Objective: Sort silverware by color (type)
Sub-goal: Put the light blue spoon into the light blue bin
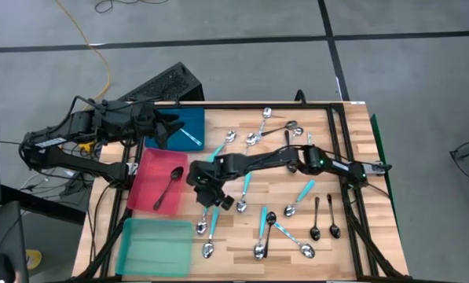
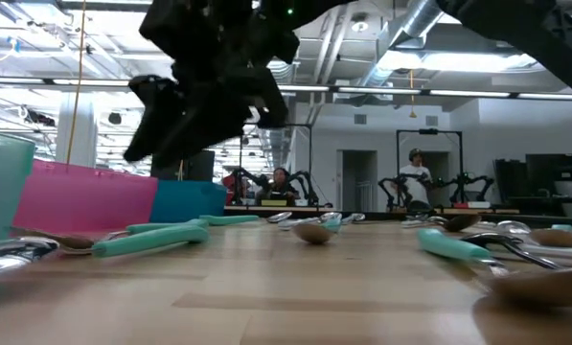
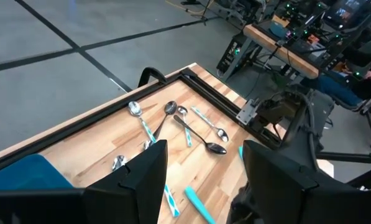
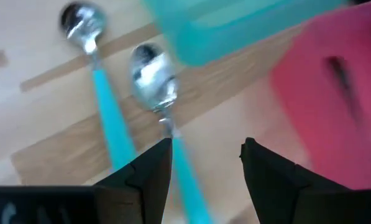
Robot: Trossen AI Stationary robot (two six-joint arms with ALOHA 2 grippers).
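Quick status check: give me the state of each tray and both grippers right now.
blue tray: holds one turquoise-handled spoon
red tray: holds one black spoon
teal tray: no spoon in it
left gripper: open, above the blue tray
right gripper: open, holding nothing, above spoons beside the red tray

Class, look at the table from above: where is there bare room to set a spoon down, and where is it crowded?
The teal tray looks bare. The red tray has room beside its black spoon, and the blue tray around its turquoise-handled spoon. Bare wood lies along the table's right edge. The middle is crowded with spoons, under the open right gripper.
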